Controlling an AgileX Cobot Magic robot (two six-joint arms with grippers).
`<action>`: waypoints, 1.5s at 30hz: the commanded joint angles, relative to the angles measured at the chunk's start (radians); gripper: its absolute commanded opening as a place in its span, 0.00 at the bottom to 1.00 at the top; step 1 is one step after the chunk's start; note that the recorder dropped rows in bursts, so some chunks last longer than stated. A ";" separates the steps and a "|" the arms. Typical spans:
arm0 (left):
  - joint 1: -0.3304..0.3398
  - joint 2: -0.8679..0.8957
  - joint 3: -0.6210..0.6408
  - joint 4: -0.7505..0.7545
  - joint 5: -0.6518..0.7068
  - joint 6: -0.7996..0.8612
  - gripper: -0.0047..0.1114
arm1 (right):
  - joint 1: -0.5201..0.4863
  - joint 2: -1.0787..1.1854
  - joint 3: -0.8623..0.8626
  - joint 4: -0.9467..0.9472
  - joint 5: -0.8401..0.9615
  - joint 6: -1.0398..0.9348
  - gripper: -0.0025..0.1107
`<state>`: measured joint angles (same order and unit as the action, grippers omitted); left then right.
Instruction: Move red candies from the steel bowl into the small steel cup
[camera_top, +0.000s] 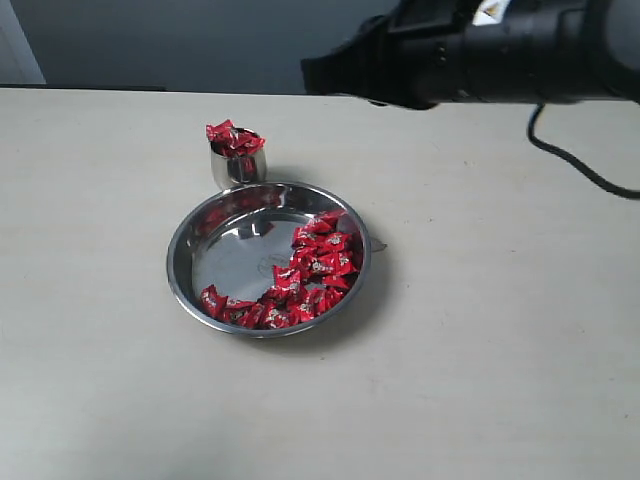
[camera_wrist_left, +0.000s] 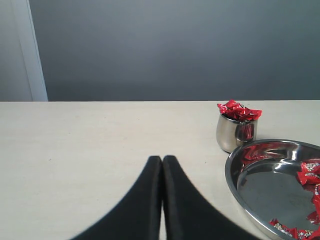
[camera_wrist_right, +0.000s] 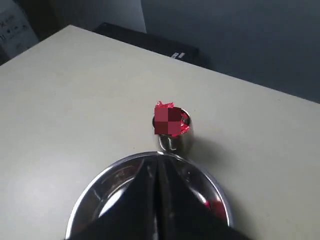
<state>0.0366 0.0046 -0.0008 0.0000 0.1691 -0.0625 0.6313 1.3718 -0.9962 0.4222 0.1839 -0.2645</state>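
Below and ahead of the right gripper (camera_wrist_right: 156, 162): the steel bowl (camera_top: 180, 240), its cup-side rim showing at the fingertips. Fingers pressed together, nothing between them. Just past the tips stands the small steel cup (camera_top: 237, 165), heaped above its rim; whether it touches the bowl, cannot tell. The red candies (camera_top: 315, 265) lie in a crescent along the bowl's side away from the cup, much of the floor bare.

The left gripper (camera_wrist_left: 162, 160) sits well above the table (camera_top: 90, 300), fingers likewise flat against each other, empty. Cup and bowl lie ahead of it, off toward the other arm.

Handling, judged: candies light, wrappers crinkled and slick, likely to slip from a loose pinch. Best taken across the plump middle, one from the crescent's edge where neighbours don't crowd. On smooth steel, pieces may skate when nudged. Cup is narrow and piled; another candy may roll off, and a knock could tip it.

Surface: pale, matte, flat. Grey wall (camera_wrist_left: 175, 50) behind; a black cable (camera_top: 580, 165) trails below the right arm.
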 joint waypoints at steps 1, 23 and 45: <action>0.001 -0.005 0.001 0.000 -0.006 -0.004 0.04 | -0.002 -0.115 0.105 -0.003 0.070 0.012 0.02; 0.001 -0.005 0.001 0.000 -0.006 -0.004 0.04 | -0.591 -0.730 0.565 -0.118 0.024 -0.027 0.02; 0.001 -0.005 0.001 0.000 -0.006 -0.004 0.04 | -0.671 -1.241 0.996 -0.449 0.078 0.228 0.02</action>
<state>0.0366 0.0046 -0.0008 0.0000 0.1691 -0.0625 -0.0352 0.1382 -0.0033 0.0950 0.2532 -0.1179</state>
